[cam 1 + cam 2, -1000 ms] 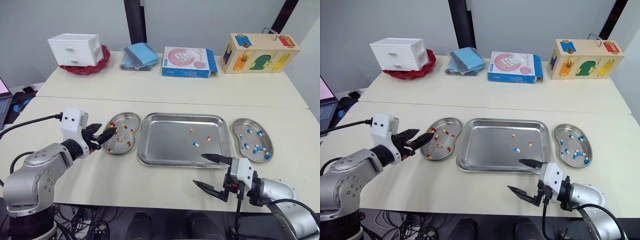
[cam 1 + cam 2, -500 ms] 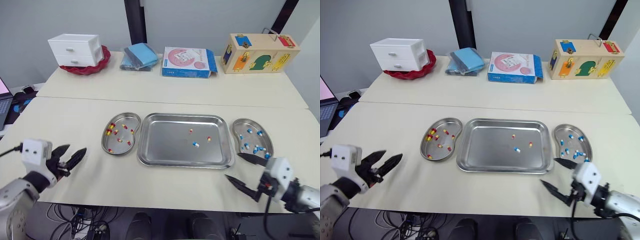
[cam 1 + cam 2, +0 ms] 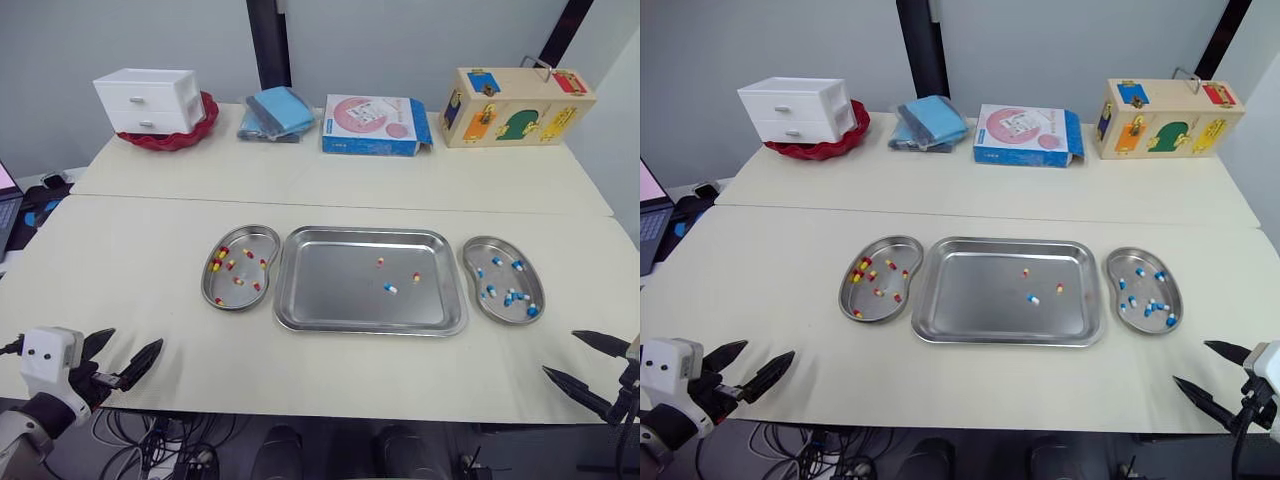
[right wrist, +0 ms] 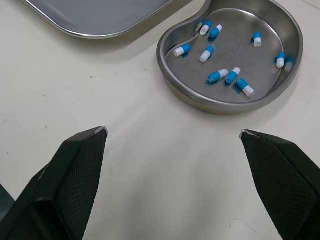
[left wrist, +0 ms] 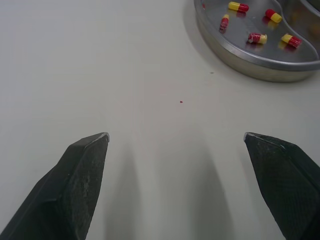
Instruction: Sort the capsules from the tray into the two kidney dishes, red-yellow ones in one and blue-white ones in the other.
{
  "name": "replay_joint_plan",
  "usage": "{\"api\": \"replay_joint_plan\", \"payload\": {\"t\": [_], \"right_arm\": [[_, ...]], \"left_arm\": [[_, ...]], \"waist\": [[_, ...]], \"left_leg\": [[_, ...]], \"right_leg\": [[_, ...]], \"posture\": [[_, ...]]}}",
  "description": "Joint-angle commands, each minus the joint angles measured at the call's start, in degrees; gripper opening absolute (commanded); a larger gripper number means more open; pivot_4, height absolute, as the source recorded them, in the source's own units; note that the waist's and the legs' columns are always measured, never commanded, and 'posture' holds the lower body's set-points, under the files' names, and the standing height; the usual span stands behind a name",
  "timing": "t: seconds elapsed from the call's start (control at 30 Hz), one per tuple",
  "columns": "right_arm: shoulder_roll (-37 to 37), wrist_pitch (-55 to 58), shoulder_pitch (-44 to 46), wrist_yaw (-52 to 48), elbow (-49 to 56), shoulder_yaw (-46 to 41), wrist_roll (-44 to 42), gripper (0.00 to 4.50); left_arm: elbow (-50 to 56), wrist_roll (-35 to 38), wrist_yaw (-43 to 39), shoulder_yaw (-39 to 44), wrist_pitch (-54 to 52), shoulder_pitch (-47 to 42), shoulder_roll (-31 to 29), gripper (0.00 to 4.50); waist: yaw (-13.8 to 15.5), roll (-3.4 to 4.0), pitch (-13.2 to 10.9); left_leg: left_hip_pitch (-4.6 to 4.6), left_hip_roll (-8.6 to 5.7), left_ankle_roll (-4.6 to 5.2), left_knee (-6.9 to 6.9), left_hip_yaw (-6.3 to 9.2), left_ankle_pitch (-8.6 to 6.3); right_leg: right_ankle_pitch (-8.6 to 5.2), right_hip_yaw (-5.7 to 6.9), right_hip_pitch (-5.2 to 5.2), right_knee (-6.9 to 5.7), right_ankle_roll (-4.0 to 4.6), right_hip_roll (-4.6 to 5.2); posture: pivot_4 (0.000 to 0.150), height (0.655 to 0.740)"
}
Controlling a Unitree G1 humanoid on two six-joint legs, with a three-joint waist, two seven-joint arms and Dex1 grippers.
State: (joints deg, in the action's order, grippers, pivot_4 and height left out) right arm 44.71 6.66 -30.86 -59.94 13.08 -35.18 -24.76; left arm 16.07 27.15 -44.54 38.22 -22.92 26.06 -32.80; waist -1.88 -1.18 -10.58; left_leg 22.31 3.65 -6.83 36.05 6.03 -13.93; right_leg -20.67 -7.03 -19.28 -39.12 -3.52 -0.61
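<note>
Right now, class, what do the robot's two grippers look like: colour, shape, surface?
The left gripper has two black, tapering, pointed fingers on a white boxy housing with two dark dots. The right gripper has the same black fingers, finely cross-hatched.

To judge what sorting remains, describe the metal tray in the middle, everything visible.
The tray is a shiny, steel-looking rectangle with rounded corners and a low raised rim, lying flat on the cream table between the left kidney dish and the right kidney dish, close to both; contact cannot be told. Right of its middle lie a red-yellow capsule, a second red-yellow capsule and a blue-white capsule.
</note>
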Motion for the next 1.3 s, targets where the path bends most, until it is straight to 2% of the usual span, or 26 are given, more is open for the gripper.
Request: {"api": "replay_joint_plan", "payload": {"t": [0.03,0.2,0.43,0.73,0.93,1.03,1.13,1.3], "right_arm": [[1.2,-0.36,0.28,-0.78,0.55,-1.12,0.03,4.5],[1.77,-0.53,-0.49,-2.58,0.69,-1.16,0.49,4.5],[0.49,-1.23,-5.02,-3.96,2.85,-3.49,0.46,4.5],[-1.67,-2.77,-13.0,-6.31,9.23,-4.45,0.76,4.5],[-2.76,4.22,-17.13,-4.01,23.77,0.69,-2.2,4.5],[-2.84,10.06,-13.46,2.44,31.83,7.44,-2.26,4.5],[-3.22,19.85,-4.05,12.11,37.2,15.29,-3.69,4.5],[-4.38,28.6,12.25,21.1,35.62,26.77,-1.2,4.5]], "left_arm": [[1.8,-0.39,-4.75,-1.08,3.27,3.01,-2.47,4.49],[6.18,1.0,-13.83,-5.13,6.36,6.39,-5.87,4.49],[16.65,7.44,-18.39,-13.59,6.22,4.04,-5.49,4.49],[11.55,5.15,-21.78,-20.84,15.77,-0.65,-2.13,4.49],[8.66,3.86,-21.95,-23.48,19.97,-2.33,-1.09,4.49],[7.79,3.58,-21.81,-24.18,20.9,-2.71,-1.25,4.49],[7.7,3.44,-21.2,-24.86,21.06,-3.48,-1.46,4.49],[7.78,3.04,-20.5,-25.81,20.61,-4.98,-1.82,4.49]], "waist": [[0.0,0.0,0.0],[0.02,0.0,0.0],[0.16,0.08,0.02],[-0.06,0.23,0.11],[0.0,0.27,0.14],[-0.03,0.26,0.16],[-0.02,0.22,0.17],[0.1,0.18,0.16]], "left_leg": [[0.01,0.0,0.0,-0.01,0.0,0.0],[0.02,0.01,0.0,-0.01,-0.02,0.0],[0.03,0.01,0.0,-0.01,-0.02,0.0],[-0.01,0.01,0.01,-0.01,-0.11,-0.01],[0.0,0.03,0.01,-0.01,-0.05,0.0],[0.01,0.05,0.01,0.0,-0.05,0.0],[0.01,0.04,0.01,0.02,-0.05,0.0],[0.04,0.02,0.01,0.03,0.0,0.0]], "right_leg": [[0.0,0.0,0.0,0.01,0.0,0.0],[0.0,0.0,0.0,0.05,0.0,0.0],[0.01,0.0,0.03,0.07,-0.02,0.0],[0.01,-0.09,0.02,0.07,-0.03,0.0],[0.01,-0.04,0.03,0.06,-0.03,-0.02],[0.01,-0.05,0.03,0.06,-0.03,-0.03],[0.03,-0.06,0.03,0.06,-0.04,-0.03],[0.05,-0.03,0.0,0.06,-0.05,-0.03]], "posture": [[0.15,0.74],[0.15,0.74],[0.15,0.74],[0.15,0.74],[0.15,0.74],[0.15,0.74],[0.15,0.74],[0.15,0.74]]}}
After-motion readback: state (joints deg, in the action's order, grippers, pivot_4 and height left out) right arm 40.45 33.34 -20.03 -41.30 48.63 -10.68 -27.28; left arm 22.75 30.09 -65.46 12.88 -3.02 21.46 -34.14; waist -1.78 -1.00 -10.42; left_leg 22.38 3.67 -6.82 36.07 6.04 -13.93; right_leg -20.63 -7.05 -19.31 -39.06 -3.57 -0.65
